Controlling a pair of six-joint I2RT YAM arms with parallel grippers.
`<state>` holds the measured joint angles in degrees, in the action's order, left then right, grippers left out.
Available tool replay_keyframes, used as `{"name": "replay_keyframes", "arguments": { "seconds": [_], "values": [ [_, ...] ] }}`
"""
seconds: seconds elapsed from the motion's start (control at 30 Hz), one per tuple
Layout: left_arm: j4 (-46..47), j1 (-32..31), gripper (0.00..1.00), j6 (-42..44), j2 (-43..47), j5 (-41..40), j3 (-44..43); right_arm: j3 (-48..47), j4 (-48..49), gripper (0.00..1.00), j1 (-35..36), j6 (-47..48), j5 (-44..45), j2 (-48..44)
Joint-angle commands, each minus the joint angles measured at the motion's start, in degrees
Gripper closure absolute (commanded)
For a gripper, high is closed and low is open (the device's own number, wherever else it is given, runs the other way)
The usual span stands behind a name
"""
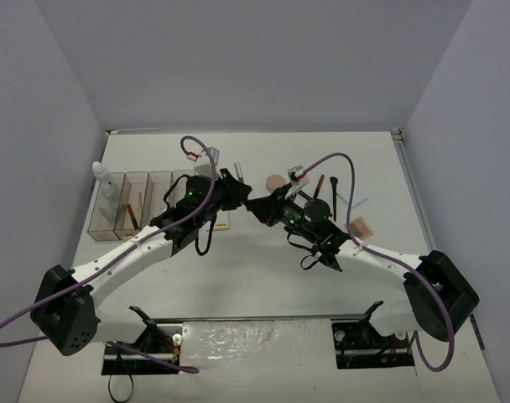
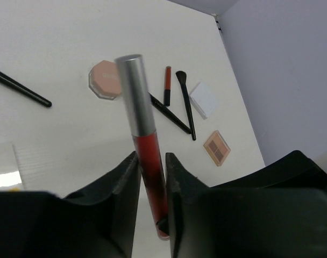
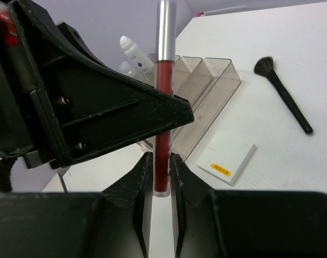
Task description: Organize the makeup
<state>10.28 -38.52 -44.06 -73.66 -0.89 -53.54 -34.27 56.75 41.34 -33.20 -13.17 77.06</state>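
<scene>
Early days imo: left claw (image 2: 151, 157) and right claw (image 3: 161, 157) both pinch one red lip gloss (image 2: 144, 142) mid-air at center, a bottle (image 1: 106, 186) sits in the 9 o'clock bins (image 1: 158, 189), and brushes (image 2: 186, 105), compact (image 2: 105, 79) and palette (image 2: 217, 148) lie loose around 2 o'clock.

The left arm (image 1: 129, 252) and the right arm (image 1: 385, 262) both stretch forward and inward from their bases, so the two wrists meet nose to nose. The left gripper (image 2: 151, 180) has its fingers (image 2: 126, 183) pressed on either side of a red tube (image 2: 146, 150). The right gripper (image 3: 159, 172) is clamped on the same tube's lower end.
</scene>
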Motion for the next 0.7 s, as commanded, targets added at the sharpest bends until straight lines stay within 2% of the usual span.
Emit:
{"name": "replay_keyframes", "arguments": {
  "seconds": [0.0,0.07,0.1,0.2,0.27,0.33,0.4,0.5,0.67],
  "values": [
    [6.1,-0.4,0.99,-0.9,-0.3,-0.8,-1.6,-0.5,7.5,1.00,0.4,-0.8,-0.9,-1.8],
    [5.9,-0.4,1.00,-0.5,-0.5,-0.5,-1.5,-0.6,6.8,0.98,0.3,-0.6,-0.7,-1.6],
    [5.3,-0.4,1.00,0.2,-0.4,-0.4,-1.6,-0.7,6.3,0.91,0.4,-0.3,-0.6,-1.5],
    [0.5,-0.1,1.00,3.3,0.8,-2.4,-2.4,-1.0,3.6,0.59,0.3,1.3,0.0,-2.2],
    [-4.2,0.9,1.00,5.8,1.9,-4.1,-2.7,-2.0,-1.8,0.40,0.2,3.4,1.4,-3.2],
    [-9.0,2.8,1.00,7.8,3.2,-5.6,-3.5,-3.1,-6.6,0.32,0.2,7.2,2.7,-4.9],
    [-17.9,6.4,1.00,10.5,4.3,-8.0,-5.6,-4.7,-13.9,0.22,0.2,11.3,5.5,-6.7],
    [-29.0,12.9,1.00,16.7,5.8,-10.8,-8.8,-6.5,-24.9,0.12,0.2,16.7,10.3,-9.1],
    [-40.9,27.7,1.00,30.0,3.6,-10.5,-14.7,-5.4,-31.5,0.09,-0.2,22.3,19.7,-13.2]
  ]
}}
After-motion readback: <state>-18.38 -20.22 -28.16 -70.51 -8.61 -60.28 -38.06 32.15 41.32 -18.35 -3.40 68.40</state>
